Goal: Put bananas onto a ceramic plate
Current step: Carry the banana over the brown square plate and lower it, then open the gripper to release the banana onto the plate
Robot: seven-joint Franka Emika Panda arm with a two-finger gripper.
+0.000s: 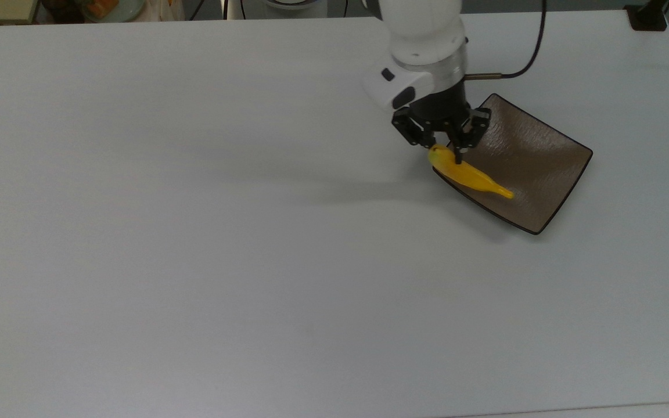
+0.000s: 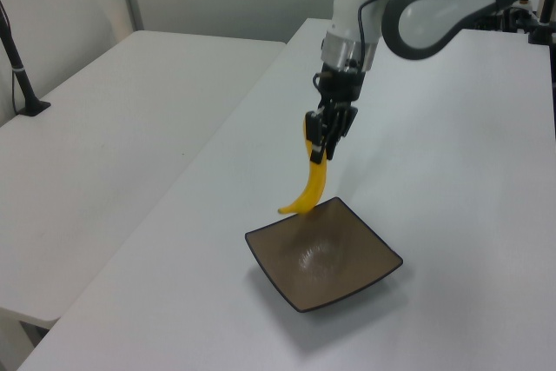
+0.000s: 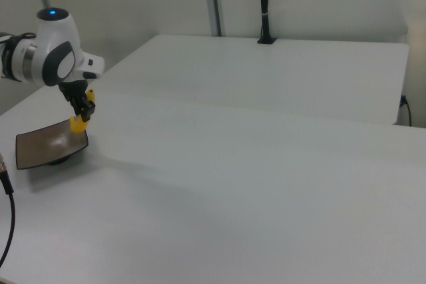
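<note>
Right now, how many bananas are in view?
1. The banana hangs from the claw, gripped near its middle, above the brown plate's edge nearest the top view's left. None looks hidden.

White arm [image 1: 421,35], black fingers [image 1: 457,152]
</note>
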